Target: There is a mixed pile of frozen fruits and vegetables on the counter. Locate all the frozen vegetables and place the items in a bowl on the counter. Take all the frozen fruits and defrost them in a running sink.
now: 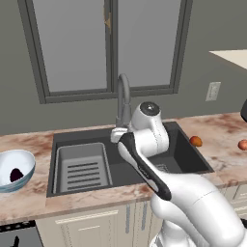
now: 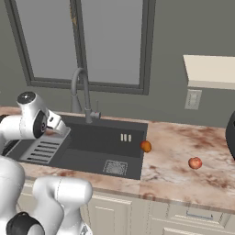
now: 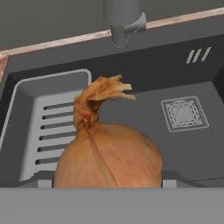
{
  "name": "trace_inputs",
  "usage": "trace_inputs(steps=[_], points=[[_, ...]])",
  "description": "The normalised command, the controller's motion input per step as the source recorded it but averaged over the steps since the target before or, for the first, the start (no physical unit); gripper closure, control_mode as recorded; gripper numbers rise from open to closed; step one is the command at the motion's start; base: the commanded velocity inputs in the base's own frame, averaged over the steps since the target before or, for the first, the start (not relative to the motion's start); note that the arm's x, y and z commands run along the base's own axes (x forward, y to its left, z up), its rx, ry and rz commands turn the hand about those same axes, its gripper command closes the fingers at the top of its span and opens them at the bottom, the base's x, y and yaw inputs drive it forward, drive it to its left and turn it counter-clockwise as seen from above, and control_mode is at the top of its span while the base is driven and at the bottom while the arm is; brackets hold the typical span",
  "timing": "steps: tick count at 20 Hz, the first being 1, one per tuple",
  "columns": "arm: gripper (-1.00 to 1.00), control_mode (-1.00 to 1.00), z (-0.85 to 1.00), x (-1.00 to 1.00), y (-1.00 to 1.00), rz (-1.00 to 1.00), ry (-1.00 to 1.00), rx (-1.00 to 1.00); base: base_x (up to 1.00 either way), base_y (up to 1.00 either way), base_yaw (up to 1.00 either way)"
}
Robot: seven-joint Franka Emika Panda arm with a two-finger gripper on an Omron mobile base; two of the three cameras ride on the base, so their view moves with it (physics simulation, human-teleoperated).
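Note:
My gripper (image 3: 107, 178) is shut on a brown onion-like bulb (image 3: 109, 153) with a dry papery tuft, the brown vegetable. It hangs over the dark grey sink (image 3: 144, 74), by the ribbed tray insert (image 3: 48, 118); from the right base, the gripper (image 2: 55, 128) sits over the basin's left half. The pale blue-white bowl (image 1: 26, 161) stands on the counter left of the sink, with the dark purple lump (image 1: 17, 174) inside. The orange ball (image 1: 195, 141) (image 2: 146, 146) rests by the sink's right rim. The reddish ball (image 1: 242, 144) (image 2: 195, 163) lies farther right.
The arched grey faucet (image 1: 123, 96) (image 2: 80, 89) rises behind the basin, close to the arm's wrist. A drain grate (image 3: 183, 113) sits in the basin floor. A window runs along the back wall. A dark object (image 2: 231, 133) stands at the far right edge.

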Motion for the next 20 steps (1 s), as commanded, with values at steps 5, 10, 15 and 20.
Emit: trace_inputs(steps=[5, 10, 15, 20], points=[[1.0, -1.0, 0.12, 0.0, 0.93, 0.14, 0.15, 0.02, 0.0, 0.0, 0.0], [1.0, -1.0, 0.14, 0.13, 0.9, 0.1, 0.15, -0.03, 0.0, 0.0, 0.0], [1.0, -1.0, 0.18, 0.17, 0.9, 0.14, 0.11, 0.0, 0.0, 0.0, 0.0], [1.0, -1.0, 0.27, 0.07, 0.84, 0.12, 0.09, 0.01, 0.0, 0.0, 0.0]])
